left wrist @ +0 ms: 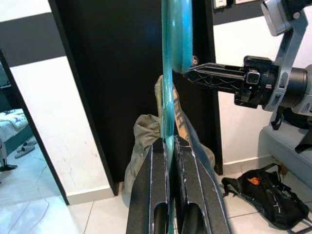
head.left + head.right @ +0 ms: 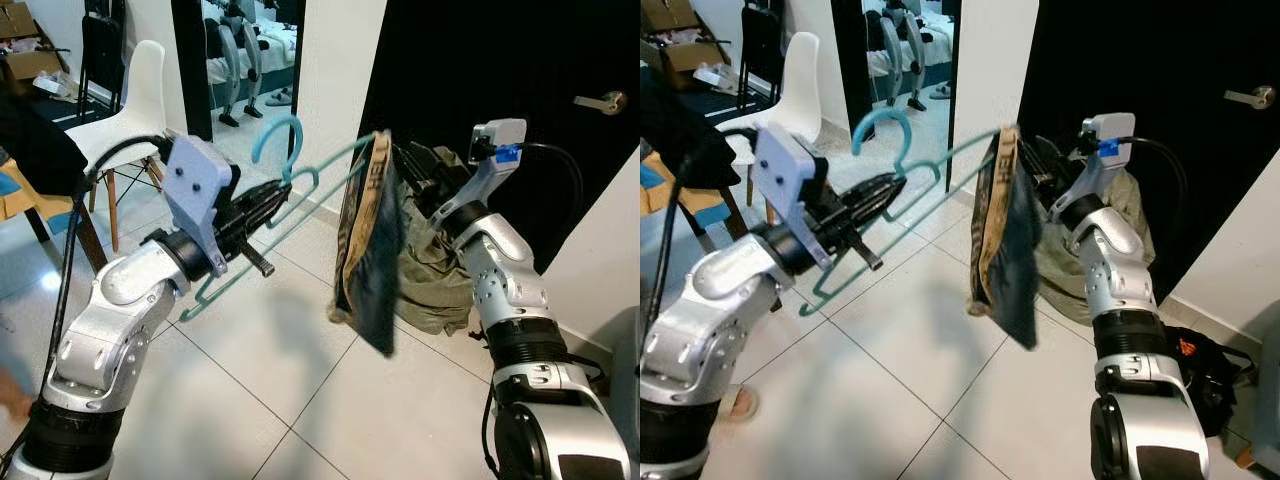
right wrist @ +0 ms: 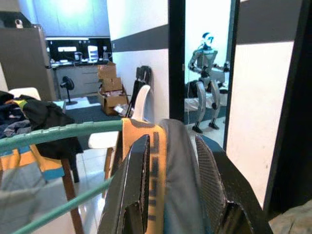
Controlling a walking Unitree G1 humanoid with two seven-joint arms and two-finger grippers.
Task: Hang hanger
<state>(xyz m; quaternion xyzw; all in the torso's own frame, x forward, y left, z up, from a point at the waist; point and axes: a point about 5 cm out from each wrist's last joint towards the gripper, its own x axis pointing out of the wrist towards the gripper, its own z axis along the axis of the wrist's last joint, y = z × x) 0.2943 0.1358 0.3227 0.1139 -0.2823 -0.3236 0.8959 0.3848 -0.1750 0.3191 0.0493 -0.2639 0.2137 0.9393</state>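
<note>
one gripper carries the load: the left gripper (image 2: 268, 203) is clamped on the teal hanger (image 2: 300, 190) just below its hook, and the right gripper (image 2: 408, 165) is open around the dark garment (image 2: 372, 250) draped over the hanger's far end. best keep the bar level so the cloth stays on. no rail to hang it on can be made out; the garment's lower edge blurs.

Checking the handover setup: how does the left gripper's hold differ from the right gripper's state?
The left gripper is shut on the teal hanger, near its hook; the right gripper is open around the dark garment draped over the hanger's far end. In the left wrist view thin plastic sits between the fingers, while in the right wrist view folded cloth sits between the fingers. Both grippers are raised in mid-air but only the left one bears the hanger.
</note>
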